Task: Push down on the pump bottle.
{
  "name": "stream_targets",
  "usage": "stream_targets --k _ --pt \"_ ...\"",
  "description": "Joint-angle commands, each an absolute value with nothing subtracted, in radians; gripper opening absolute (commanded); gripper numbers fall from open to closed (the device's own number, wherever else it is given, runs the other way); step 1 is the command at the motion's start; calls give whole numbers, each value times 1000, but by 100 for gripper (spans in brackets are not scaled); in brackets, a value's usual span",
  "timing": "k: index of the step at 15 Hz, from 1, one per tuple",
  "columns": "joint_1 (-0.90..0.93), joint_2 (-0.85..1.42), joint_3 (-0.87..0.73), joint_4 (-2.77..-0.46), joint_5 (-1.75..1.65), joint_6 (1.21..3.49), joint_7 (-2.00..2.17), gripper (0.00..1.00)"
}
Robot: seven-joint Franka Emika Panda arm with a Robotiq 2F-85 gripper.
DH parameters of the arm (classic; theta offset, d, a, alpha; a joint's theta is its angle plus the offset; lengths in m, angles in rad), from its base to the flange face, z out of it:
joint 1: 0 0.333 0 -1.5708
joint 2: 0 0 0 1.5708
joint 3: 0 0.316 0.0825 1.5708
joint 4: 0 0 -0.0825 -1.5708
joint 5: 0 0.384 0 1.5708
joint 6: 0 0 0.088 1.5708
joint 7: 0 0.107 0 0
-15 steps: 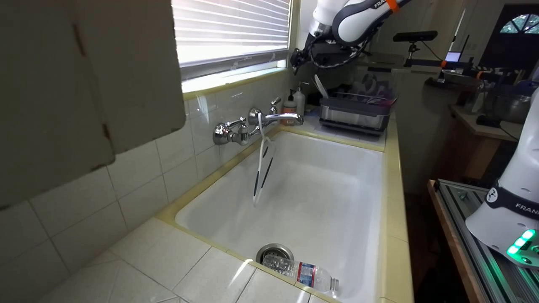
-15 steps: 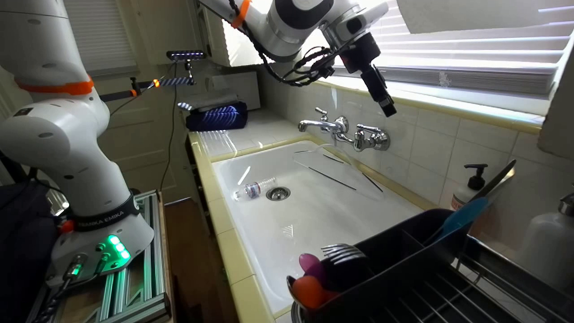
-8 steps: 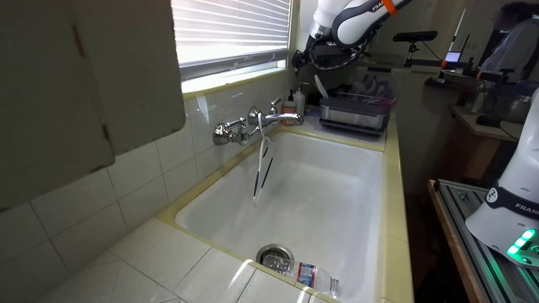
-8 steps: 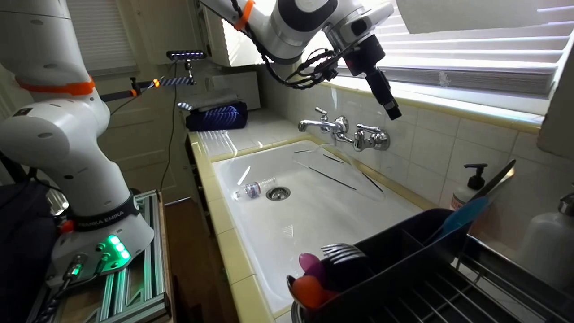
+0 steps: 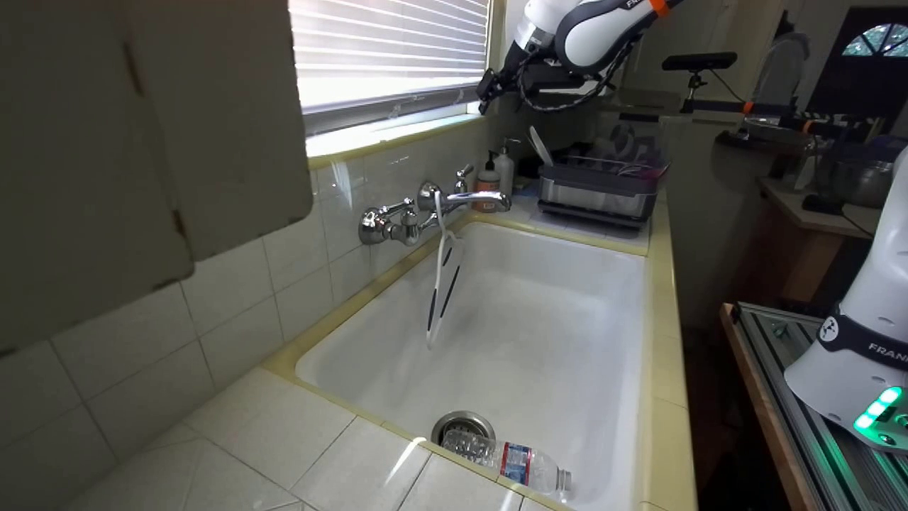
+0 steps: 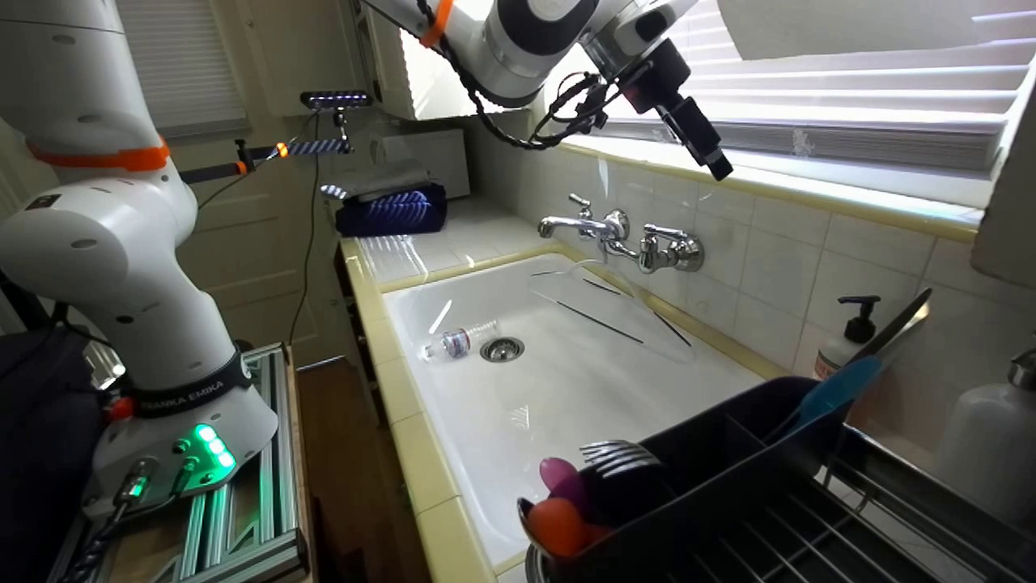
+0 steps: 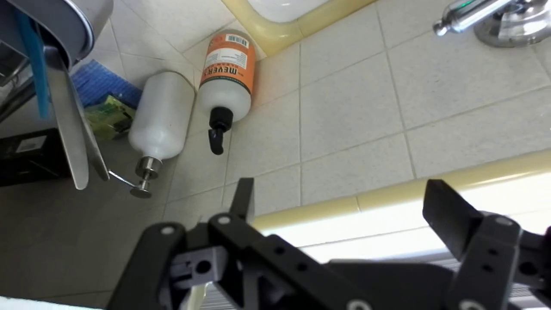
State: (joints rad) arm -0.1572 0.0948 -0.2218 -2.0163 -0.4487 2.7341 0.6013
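1. The white robot arm [image 6: 518, 61] holds its far end before the window blind [image 5: 390, 50].
2. The white sink [image 5: 539, 333], rimmed in yellow tile, runs along the tiled wall [image 6: 753, 251].
3. The dish rack [image 5: 599, 195], loaded with utensils [image 6: 838, 393], stands on the counter [image 7: 168, 26] at the sink's end.
4. The chrome faucet [image 6: 595, 228] is fixed to that wall above the sink, a pale loop [image 5: 433, 309] hanging from it.
5. The gripper [image 7: 340, 198] has its fingers [image 7: 450, 215] spread wide; in the wrist view wall tiles and the yellow sill [image 7: 387, 193] show between them. In an exterior view the gripper [image 6: 719, 166] hangs higher than the faucet, apart from it.
6. The white pump bottle [image 7: 162, 114], metal-topped, stands upright on the counter near the dish rack.
7. The orange-labelled pump bottle [image 7: 228, 71] stands upright just beside it, by the sink's corner; whether the two touch is hard to say from these angles.
8. The clear plastic bottle [image 5: 516, 463] lies on its side in the sink, just beside the drain [image 6: 502, 349].
9. The black pump head [image 7: 216, 140] on the orange-labelled pump bottle is apart from the fingers.
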Motion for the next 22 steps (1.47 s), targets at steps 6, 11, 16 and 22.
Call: stream_targets --k 6,11,16,22 --pt "-219 157 -241 -2006 -219 2800 341 100" --pt "-249 205 -252 -1965 -108 2808 207 72" --pt "-267 272 -265 -1918 -87 2874 142 39" --pt "-281 360 -274 -1862 -75 2900 127 0"
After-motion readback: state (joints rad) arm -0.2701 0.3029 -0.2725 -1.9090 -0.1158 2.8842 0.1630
